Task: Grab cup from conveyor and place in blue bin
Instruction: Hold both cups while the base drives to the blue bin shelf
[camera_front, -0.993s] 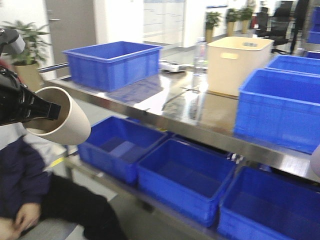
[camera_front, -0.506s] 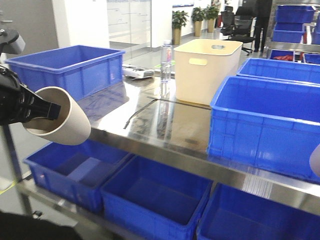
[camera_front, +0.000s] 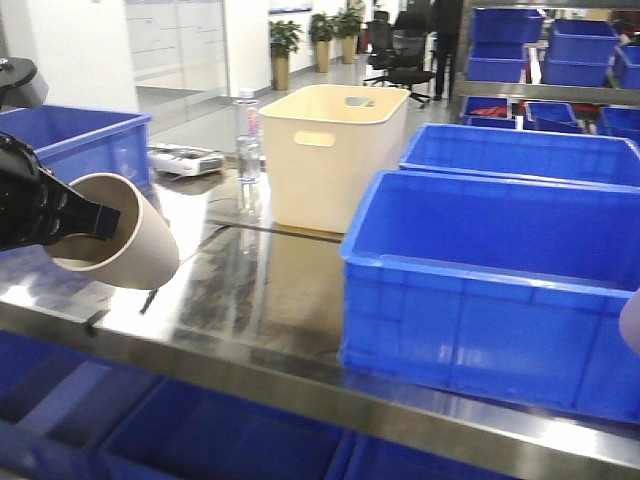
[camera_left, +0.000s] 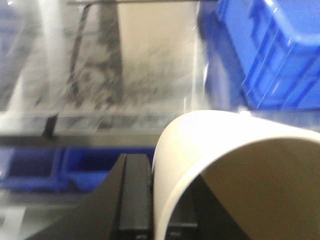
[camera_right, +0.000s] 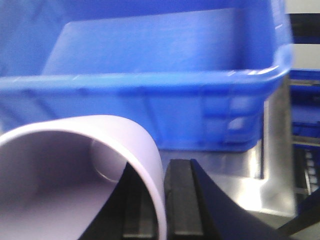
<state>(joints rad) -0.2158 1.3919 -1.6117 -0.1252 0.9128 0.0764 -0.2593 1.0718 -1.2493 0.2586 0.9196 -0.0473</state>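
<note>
My left gripper (camera_front: 100, 222) is shut on the rim of a cream paper cup (camera_front: 125, 250), held on its side at the left of the front view. The left wrist view shows one finger (camera_left: 136, 195) outside the cup (camera_left: 240, 165) wall and the other inside it. My right gripper (camera_right: 161, 205) is shut the same way on a second, white cup (camera_right: 60, 170), of which only an edge (camera_front: 632, 322) shows at the far right. A large blue bin (camera_front: 480, 300) stands on the steel shelf ahead, right in front of the right cup (camera_right: 150, 75). The conveyor is out of view.
A cream tub (camera_front: 335, 150) with handle slots and a water bottle (camera_front: 247, 130) stand behind on the steel shelf (camera_front: 260, 300). Another blue crate (camera_front: 70, 135) sits at the left, more behind the bin (camera_front: 520, 150) and on the shelf below (camera_front: 200, 440).
The whole scene has slid leftward in the front view, and the large blue bin now sits nearer and more central. Both cups stay held the same way.
</note>
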